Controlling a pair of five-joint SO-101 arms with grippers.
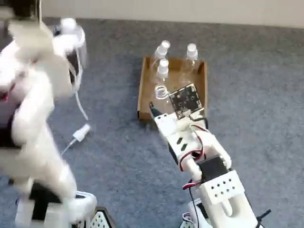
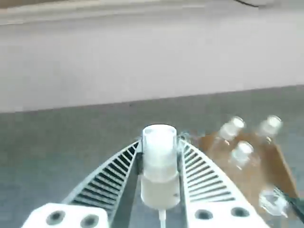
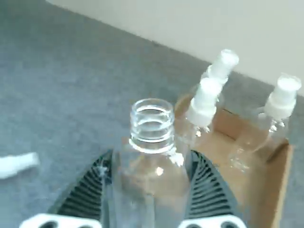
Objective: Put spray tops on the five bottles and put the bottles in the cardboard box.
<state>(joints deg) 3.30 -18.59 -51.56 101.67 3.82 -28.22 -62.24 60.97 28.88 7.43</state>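
Three capped bottles stand upright inside the cardboard box (image 1: 141, 90), which sits on a grey carpeted table (image 1: 251, 95) near a pale wall (image 1: 190, 9). Each wears a white spray top. The far-left bottle (image 1: 163, 49) and the far-right bottle (image 1: 191, 52) stand at the back of the box, and the nearer bottle (image 1: 163, 70) stands just in front of the far-left one.

The right gripper (image 3: 152, 161) comes in from the near right side of the table, and its ribbed black fingers (image 3: 209, 187) are closed snugly around the open bottle (image 3: 151, 156). This bottle is clear, upright and has no top, so its threaded neck is bare. Seen from the high view, it sits over the near left part of the box, close in front of the nearer bottle. Whether its base touches the box floor cannot be told.

The left gripper (image 2: 160, 147) is raised over the left side of the table, well apart from the box. Its fingers are pinched on the held spray top (image 2: 159, 166), a white cap gripped upright between the tips, with a thin tube (image 1: 80, 107) hanging below it.

One loose spray top (image 1: 81, 132) lies on its side on the carpet, between the left arm (image 1: 33, 118) and the box, touching neither.
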